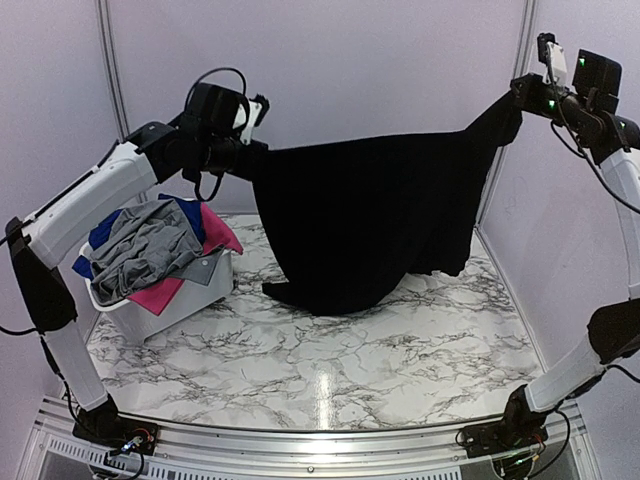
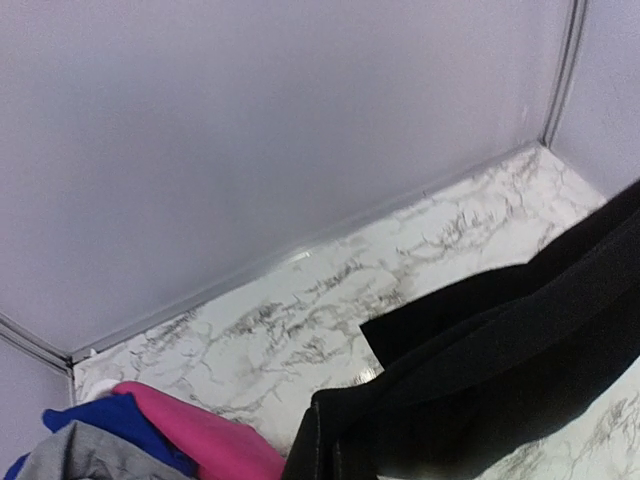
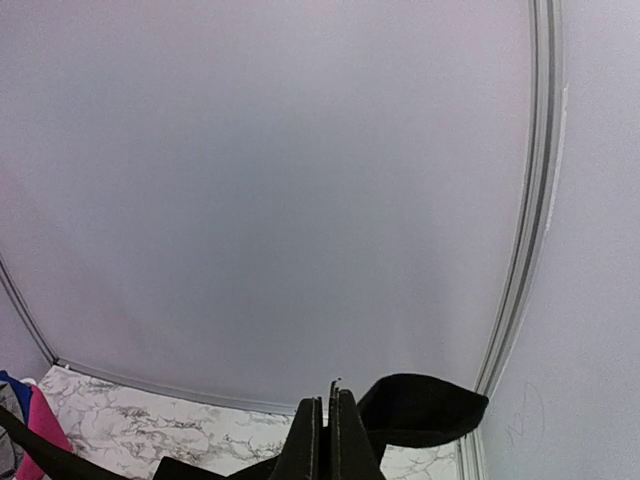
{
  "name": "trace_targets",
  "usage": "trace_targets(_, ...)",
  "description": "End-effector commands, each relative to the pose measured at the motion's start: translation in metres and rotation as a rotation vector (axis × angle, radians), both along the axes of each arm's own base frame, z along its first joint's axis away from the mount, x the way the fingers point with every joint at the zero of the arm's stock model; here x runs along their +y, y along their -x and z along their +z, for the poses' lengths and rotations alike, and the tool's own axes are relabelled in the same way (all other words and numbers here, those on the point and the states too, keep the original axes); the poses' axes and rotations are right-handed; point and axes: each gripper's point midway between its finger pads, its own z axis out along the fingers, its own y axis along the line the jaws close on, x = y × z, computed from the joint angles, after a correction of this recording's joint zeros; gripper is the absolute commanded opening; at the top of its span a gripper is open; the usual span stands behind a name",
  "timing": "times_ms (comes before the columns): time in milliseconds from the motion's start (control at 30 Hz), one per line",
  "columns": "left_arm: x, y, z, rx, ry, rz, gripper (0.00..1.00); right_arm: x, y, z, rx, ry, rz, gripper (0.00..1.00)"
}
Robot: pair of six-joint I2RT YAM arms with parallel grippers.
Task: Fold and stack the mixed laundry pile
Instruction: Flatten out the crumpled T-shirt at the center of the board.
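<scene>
From above, saw a black garment (image 1: 370, 225) stretched in the air between the two arms, sagging in the middle and reaching down to the marble table (image 1: 330, 360). Found the left gripper (image 1: 252, 152) clamped on one top corner at the left and the right gripper (image 1: 518, 95) clamped on the other corner, higher up at the right. Noted the rest of the mixed laundry pile (image 1: 150, 260) heaped in a white basket (image 1: 190, 300) on the table's left side: a grey shirt (image 1: 145, 245) on top, a royal blue piece (image 1: 190, 215) behind it, a hot-pink piece (image 1: 155, 295) spilling over the rim. Through the left wrist camera, saw the closed fingers gripping the black garment running from the bottom edge up to the right above the table, with pink, blue and grey cloth in the lower left corner. Through the right wrist camera, saw the fingers (image 3: 312, 445) pressed together on a bunch of the black garment against a plain wall (image 3: 280, 180).
</scene>
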Motion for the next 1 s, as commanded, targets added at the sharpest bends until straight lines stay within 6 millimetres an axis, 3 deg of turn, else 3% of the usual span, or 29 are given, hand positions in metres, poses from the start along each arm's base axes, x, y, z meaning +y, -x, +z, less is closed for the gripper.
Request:
trace_targets(0, 0.024, -0.012, 0.08, -0.163, 0.084, 0.102, 0.0, -0.01, 0.029, 0.055, -0.163, -0.017, -0.042, 0.0)
trace_targets(200, -0.01, 0.011, 0.121, -0.202, 0.197, -0.097, 0.0, -0.006, 0.067, 0.093, -0.273, -0.031, -0.009, 0.0)
trace_targets(433, -0.044, 0.082, 0.168, -0.294, 0.228, -0.324, 0.0, -0.004, 0.126, 0.132, -0.388, -0.028, 0.007, 0.0)
trace_targets(733, -0.043, 0.147, 0.235, -0.375, 0.4, -0.44, 0.0, 0.006, 0.182, 0.154, -0.467, -0.056, 0.077, 0.0)
trace_targets(833, -0.044, 0.153, 0.243, -0.379, 0.432, -0.455, 0.0, 0.002, 0.187, 0.159, -0.486, -0.068, 0.055, 0.0)
trace_targets(967, -0.039, 0.12, 0.226, -0.383, 0.368, -0.292, 0.0, -0.007, 0.145, 0.134, -0.401, -0.082, -0.003, 0.0)
